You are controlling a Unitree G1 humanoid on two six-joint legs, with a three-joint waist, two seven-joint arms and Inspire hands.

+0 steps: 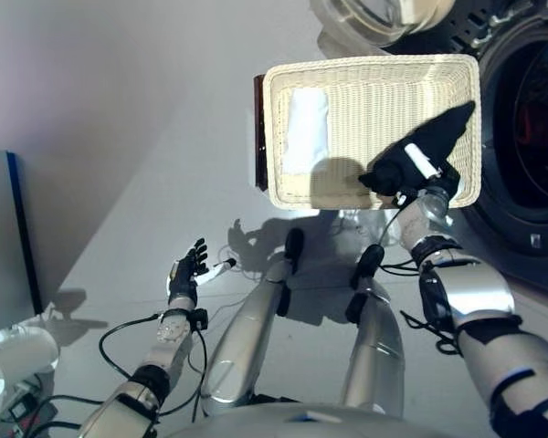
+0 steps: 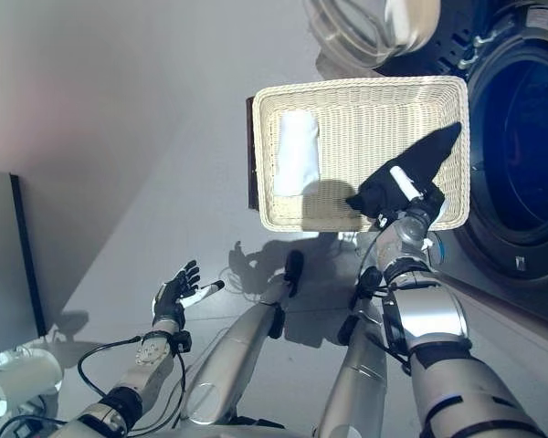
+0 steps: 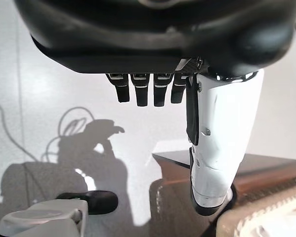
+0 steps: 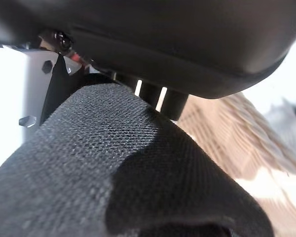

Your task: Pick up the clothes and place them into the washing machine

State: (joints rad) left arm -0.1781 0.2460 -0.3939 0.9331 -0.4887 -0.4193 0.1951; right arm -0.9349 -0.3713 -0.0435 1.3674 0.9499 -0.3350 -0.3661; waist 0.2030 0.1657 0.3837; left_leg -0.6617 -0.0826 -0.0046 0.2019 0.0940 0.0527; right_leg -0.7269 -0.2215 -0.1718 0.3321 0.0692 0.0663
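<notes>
A shallow wicker basket (image 1: 365,66) rests on a low dark brown box (image 1: 258,128) beside the washing machine (image 1: 530,137). A white cloth (image 1: 306,132) lies flat in its left part. A black cloth (image 1: 446,130) lies in its right part, near the machine's open drum. My right hand (image 1: 409,173) is at the basket's near right corner, shut on the black cloth's near end. In the right wrist view the black cloth (image 4: 113,163) passes between the thumb and the fingers. My left hand (image 1: 187,272) hangs open and empty over the floor at lower left, with straight fingers (image 3: 143,89).
The machine's round door (image 1: 374,18) stands open above the basket's far edge. A grey cabinet with a blue edge (image 1: 0,237) stands at the far left. A white cylinder (image 1: 18,356) lies on the floor at lower left.
</notes>
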